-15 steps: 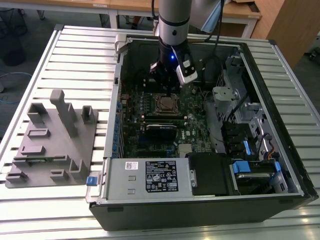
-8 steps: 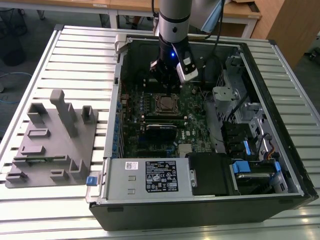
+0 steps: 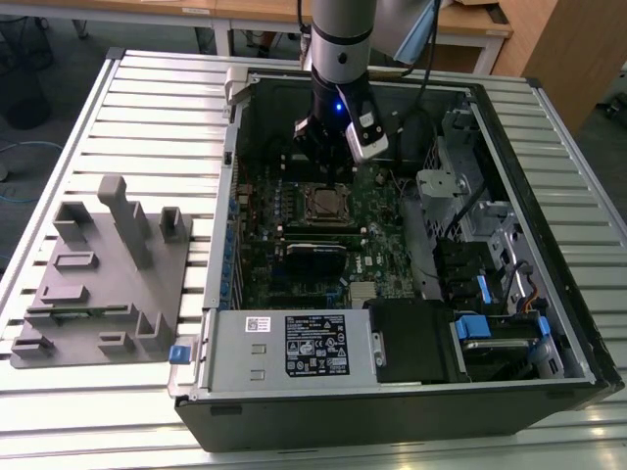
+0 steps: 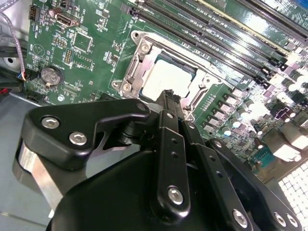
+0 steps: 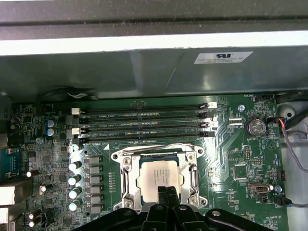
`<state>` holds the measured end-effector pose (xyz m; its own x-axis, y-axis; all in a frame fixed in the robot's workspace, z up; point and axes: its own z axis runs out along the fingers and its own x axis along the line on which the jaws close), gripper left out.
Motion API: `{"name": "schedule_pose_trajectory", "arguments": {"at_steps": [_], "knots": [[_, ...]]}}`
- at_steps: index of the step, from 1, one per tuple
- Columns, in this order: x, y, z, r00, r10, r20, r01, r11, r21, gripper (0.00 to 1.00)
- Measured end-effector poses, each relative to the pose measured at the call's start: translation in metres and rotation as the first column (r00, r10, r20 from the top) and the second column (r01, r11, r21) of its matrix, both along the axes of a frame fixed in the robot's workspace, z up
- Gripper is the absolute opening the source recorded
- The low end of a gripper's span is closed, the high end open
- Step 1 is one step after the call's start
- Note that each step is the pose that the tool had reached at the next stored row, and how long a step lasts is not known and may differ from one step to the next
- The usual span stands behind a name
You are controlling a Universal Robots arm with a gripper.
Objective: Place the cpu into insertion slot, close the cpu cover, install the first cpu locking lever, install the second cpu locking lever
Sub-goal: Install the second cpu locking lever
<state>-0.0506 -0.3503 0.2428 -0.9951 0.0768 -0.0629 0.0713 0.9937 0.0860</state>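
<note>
The cpu (image 5: 159,174) lies flat in the insertion slot (image 5: 126,203) on the green board, its silvery top showing. The cpu cover (image 5: 126,168) lies down around it as a silvery frame. My gripper (image 5: 166,193) hangs just above the near edge of the cpu, its two black fingers pressed together and holding nothing. In the second wrist view the gripper (image 4: 170,95) points at the edge of the cpu (image 4: 166,77) inside the cover (image 4: 140,57). In the exterior view the gripper (image 3: 323,162) stands over the socket (image 3: 328,203) inside the open computer case.
Long black memory slots (image 5: 144,120) run beside the socket, and a row of capacitors (image 5: 76,178) stands along one side. The case wall (image 3: 235,127) and drive bays (image 3: 490,284) hem the board in. A grey fixture block (image 3: 98,274) sits on the slatted table.
</note>
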Motion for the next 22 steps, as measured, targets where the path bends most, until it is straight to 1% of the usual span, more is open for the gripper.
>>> {"name": "schedule_pose_trajectory", "arguments": {"at_steps": [3, 10, 14, 22], "knots": [[0.000, -0.0026, -0.0001, 1.0000, 0.000, 0.0001, 0.000, 1.0000, 0.0001, 0.10], [0.000, -0.0108, -0.0001, 1.0000, 0.000, 0.0002, 0.000, 1.0000, 0.0002, 0.10], [0.000, -0.0146, -0.0001, 1.0000, 0.000, 0.0002, 0.000, 1.0000, 0.0001, 0.10], [0.000, -0.0153, -0.0001, 1.0000, 0.000, 0.0002, 0.000, 1.0000, -0.0001, 0.10]]}}
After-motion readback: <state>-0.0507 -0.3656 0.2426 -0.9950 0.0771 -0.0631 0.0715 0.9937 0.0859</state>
